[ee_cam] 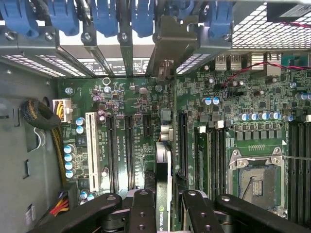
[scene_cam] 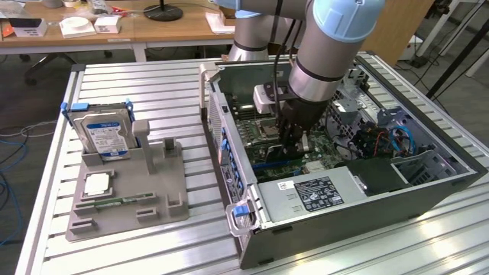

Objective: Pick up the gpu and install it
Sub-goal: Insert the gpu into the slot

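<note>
My gripper [scene_cam: 292, 148] reaches down inside the open computer case [scene_cam: 428, 189], low over the green motherboard [scene_cam: 264, 134]. In the wrist view the gripper [ee_cam: 165, 213] is shut on the gpu [ee_cam: 163, 167], a thin dark card seen edge-on between the black fingers [ee_cam: 142, 211]. The card's silver bracket [ee_cam: 170, 41] sits against the case's rear slot openings. It stands upright along the motherboard's black expansion slots [ee_cam: 182, 141]. Whether its edge is in a slot I cannot tell.
On the exterior view's left, a grey holder [scene_cam: 164, 189] carries a hard drive [scene_cam: 107, 134], a small chip [scene_cam: 98, 183] and a memory stick [scene_cam: 114, 201]. Case walls, the power supply [scene_cam: 321, 192], cables [scene_cam: 397, 140] and the processor socket [ee_cam: 257, 182] surround the gripper.
</note>
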Motion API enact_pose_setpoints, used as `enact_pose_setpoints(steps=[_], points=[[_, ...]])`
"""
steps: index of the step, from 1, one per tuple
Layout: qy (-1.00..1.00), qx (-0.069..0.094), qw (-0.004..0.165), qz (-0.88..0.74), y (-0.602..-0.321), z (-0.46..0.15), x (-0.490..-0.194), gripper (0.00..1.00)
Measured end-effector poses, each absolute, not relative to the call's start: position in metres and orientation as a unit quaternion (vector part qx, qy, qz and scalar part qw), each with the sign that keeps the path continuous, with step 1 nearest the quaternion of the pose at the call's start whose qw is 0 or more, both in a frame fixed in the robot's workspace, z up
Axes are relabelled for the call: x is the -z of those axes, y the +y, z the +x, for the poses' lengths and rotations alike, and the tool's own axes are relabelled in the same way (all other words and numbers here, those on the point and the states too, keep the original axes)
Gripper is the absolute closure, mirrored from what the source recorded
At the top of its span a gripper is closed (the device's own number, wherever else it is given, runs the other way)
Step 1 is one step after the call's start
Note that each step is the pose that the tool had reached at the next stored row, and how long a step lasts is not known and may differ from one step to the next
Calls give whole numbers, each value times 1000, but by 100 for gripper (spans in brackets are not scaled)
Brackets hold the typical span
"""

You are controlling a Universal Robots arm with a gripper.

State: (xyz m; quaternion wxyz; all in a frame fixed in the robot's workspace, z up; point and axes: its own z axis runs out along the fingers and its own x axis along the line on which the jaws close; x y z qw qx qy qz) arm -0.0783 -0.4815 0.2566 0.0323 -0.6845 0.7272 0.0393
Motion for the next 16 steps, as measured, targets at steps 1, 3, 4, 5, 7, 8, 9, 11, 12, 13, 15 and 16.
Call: enact_pose_setpoints(steps=[1,3,4,5,7,8,9,11,12,13,15,16], points=[[727,-39,32,-685,-482,-78,-256,74],[727,-40,32,-685,-481,-77,-256,74],[727,-42,30,-684,-481,-75,-255,74],[727,-44,27,-684,-481,-74,-255,74],[728,-49,22,-684,-481,-72,-255,74],[728,-54,17,-684,-481,-72,-255,74],[728,-59,12,-683,-481,-71,-254,74],[728,-64,6,-683,-482,-71,-255,74],[728,-64,6,-683,-481,-71,-255,74],[728,-64,6,-683,-481,-70,-254,74],[728,-65,5,-683,-482,-66,-254,74],[728,-65,5,-683,-482,-64,-254,74]])
